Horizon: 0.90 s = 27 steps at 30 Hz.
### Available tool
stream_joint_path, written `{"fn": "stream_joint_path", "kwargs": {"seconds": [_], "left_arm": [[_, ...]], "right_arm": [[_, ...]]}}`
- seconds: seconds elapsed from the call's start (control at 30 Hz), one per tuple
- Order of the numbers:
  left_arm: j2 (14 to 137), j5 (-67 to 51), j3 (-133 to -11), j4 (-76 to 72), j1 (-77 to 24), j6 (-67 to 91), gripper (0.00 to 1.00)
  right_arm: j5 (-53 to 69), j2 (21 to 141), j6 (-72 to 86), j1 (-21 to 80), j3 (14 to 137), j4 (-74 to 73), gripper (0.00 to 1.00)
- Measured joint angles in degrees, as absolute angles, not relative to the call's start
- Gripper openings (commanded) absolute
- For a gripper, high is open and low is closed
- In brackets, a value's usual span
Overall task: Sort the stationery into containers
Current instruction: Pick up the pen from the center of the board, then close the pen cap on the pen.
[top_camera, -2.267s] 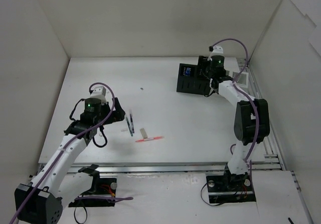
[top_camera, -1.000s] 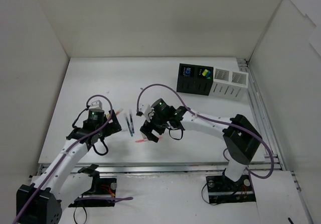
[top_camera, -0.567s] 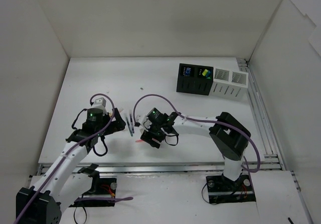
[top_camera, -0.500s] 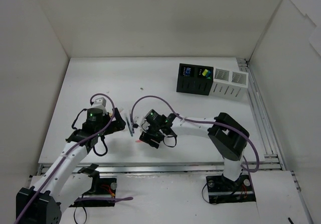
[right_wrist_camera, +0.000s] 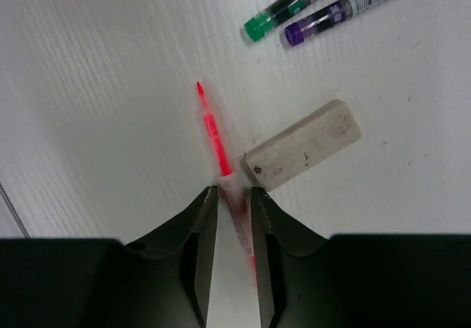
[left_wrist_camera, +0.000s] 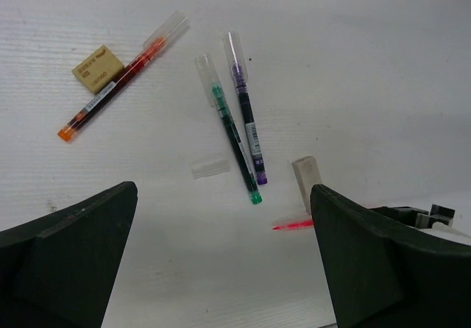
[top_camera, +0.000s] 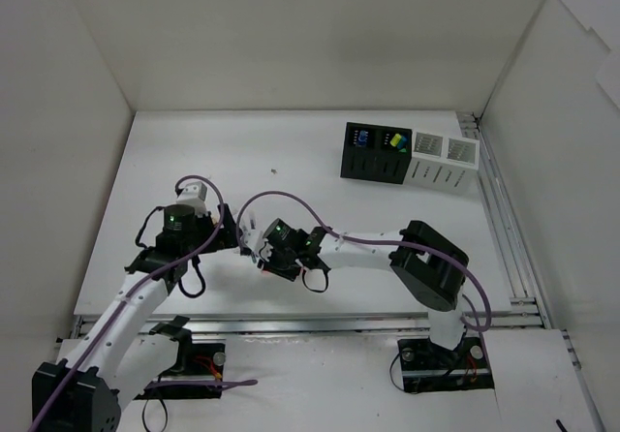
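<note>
A thin red pen [right_wrist_camera: 213,133] lies on the white table, its rear end between the fingers of my right gripper [right_wrist_camera: 234,192], which have closed in on it; the pen looks blurred there. A pale eraser [right_wrist_camera: 303,145] lies right beside the right fingertip. A green pen [right_wrist_camera: 276,18] and a purple pen [right_wrist_camera: 331,12] lie just beyond. My left gripper [left_wrist_camera: 221,269] hovers wide open and holds nothing, above the green pen [left_wrist_camera: 232,144], the purple pen [left_wrist_camera: 246,126], an orange pen [left_wrist_camera: 118,82] and a tan eraser [left_wrist_camera: 98,68]. The containers, a black box [top_camera: 376,153] and white boxes [top_camera: 443,161], stand at the back right.
A small clear cap [left_wrist_camera: 211,168] lies near the green pen. The two grippers [top_camera: 228,238] [top_camera: 263,258] are close together at the table's front left. White walls enclose the table; a rail runs along its right edge [top_camera: 504,219].
The right arm swept from the boxes at the back right to the front left, came down on the red pen, and its jaws narrowed around it. The left gripper shifted slightly and stayed open.
</note>
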<state>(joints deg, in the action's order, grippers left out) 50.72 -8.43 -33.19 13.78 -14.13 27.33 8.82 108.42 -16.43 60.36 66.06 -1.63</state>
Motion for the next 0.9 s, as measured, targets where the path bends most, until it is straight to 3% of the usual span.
{"fn": "stream_joint_path", "kwargs": {"seconds": [0.17,0.43,0.67,0.9], "left_arm": [[51.81,-10.11,-38.68,13.82,-12.75,21.87,0.99],[56.42,-16.05,-61.30,12.51,-11.99,10.37,0.99],[67.61,-24.14,-79.00,13.72,-11.99,-0.75,0.99],[73.71,-35.31,-86.04,21.56,-11.99,-17.69,0.99]], "right_arm": [[9.43,108.88,-17.17,60.34,66.26,-0.56,0.00],[9.41,104.60,-18.15,60.31,61.67,-1.06,0.00],[11.49,89.17,-17.58,57.19,55.40,-0.34,0.00],[12.43,77.41,-14.13,47.68,52.56,7.42,0.00]]}}
